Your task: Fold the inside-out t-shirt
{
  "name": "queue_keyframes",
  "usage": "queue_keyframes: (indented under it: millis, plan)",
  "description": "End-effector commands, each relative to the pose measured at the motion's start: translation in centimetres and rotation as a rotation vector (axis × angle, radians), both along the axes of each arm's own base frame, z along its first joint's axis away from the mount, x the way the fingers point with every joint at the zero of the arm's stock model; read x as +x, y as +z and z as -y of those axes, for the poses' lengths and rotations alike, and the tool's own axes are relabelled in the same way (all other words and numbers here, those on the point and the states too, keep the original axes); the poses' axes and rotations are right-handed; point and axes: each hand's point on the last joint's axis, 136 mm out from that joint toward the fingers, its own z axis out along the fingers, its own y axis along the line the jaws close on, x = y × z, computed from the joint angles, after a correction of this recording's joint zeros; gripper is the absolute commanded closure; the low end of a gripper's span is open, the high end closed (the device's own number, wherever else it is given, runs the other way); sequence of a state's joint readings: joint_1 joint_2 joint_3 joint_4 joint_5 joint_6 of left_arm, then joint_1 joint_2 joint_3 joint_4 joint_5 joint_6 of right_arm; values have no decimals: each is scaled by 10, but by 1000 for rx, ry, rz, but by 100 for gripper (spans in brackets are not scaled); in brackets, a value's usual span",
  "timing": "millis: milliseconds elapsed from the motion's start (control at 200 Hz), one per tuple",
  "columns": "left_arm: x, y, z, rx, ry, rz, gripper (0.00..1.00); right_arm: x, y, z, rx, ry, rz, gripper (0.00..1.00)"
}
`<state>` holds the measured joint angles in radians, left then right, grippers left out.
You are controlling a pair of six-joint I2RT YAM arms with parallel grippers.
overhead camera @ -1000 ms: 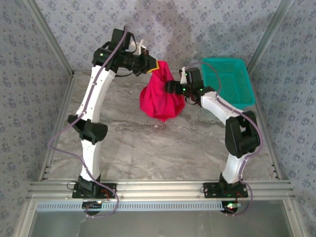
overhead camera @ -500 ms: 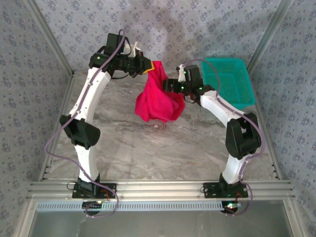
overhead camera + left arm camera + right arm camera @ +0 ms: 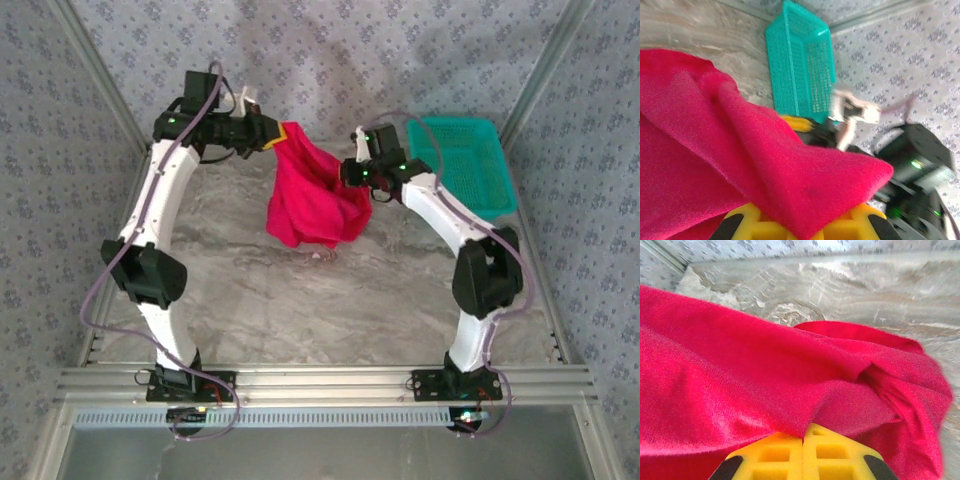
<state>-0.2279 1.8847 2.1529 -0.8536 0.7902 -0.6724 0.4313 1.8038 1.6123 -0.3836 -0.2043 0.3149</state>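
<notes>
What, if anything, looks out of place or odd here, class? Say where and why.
The red t-shirt is the odd thing: it hangs bunched in a lump over the table, held by the left gripper and the right gripper, not spread flat. The teal basket stands upright at the far right; nothing is spilled.

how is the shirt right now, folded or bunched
Bunched, not folded: the shirt hangs crumpled between the left gripper and right gripper, both shut on it.
</notes>
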Motion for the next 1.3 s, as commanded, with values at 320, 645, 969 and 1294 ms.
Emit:
queue_keyframes:
  millis: [320, 645, 969, 1294]
  plan:
    - [-17, 26, -32, 30, -32, 142, 100, -110, 153, 16, 135, 51, 173, 100]
    - [6, -106, -76, 419, 197, -49, 96, -69, 38, 39, 37, -53, -2, 100]
    - [-62, -140, -48, 656, 158, -3, 50, -46, -33, 24, 32, -30, -155, 100]
    - [-94, -248, 13, 715, -71, -182, 46, -48, -31, 22, 51, -30, -158, 100]
